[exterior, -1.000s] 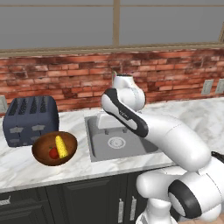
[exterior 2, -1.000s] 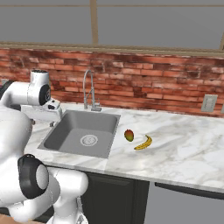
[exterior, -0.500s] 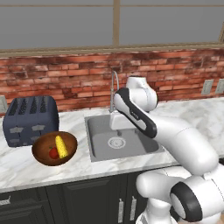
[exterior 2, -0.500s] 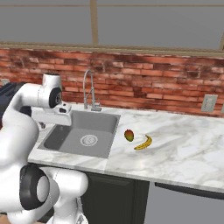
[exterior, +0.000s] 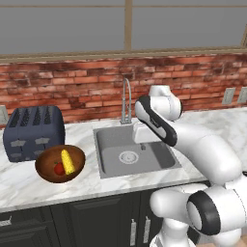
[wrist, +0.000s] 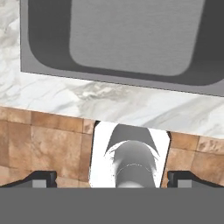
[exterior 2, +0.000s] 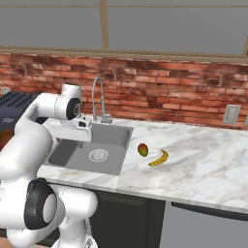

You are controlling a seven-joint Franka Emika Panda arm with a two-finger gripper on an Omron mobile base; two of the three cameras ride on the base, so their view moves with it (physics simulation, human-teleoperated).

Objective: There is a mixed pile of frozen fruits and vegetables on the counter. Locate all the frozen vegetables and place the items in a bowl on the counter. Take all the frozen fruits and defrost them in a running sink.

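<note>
Gripper (wrist: 112,179) over the sink (exterior 2: 68,154), jaws spread wide and holding nothing; banana (exterior 2: 159,158) and orange-red fruit (exterior 2: 143,149) on the counter (exterior 2: 193,160) right of the sink, corn cob (exterior: 67,161) and red tomato (exterior: 59,169) in the bowl (exterior: 48,172) to its left.

even, bright, flat rendered light — no single source stands out. shadows are soft and faint: a dim patch under the bowl (exterior: 60,164) and beside the banana (exterior 2: 159,158) on the counter (exterior 2: 203,155). the sink (exterior: 130,154) walls shade darker than its floor. no glare, no blur — edges look crisp though slightly pixelated, with no bending at the borders. the window panes read as flat grey.
</note>
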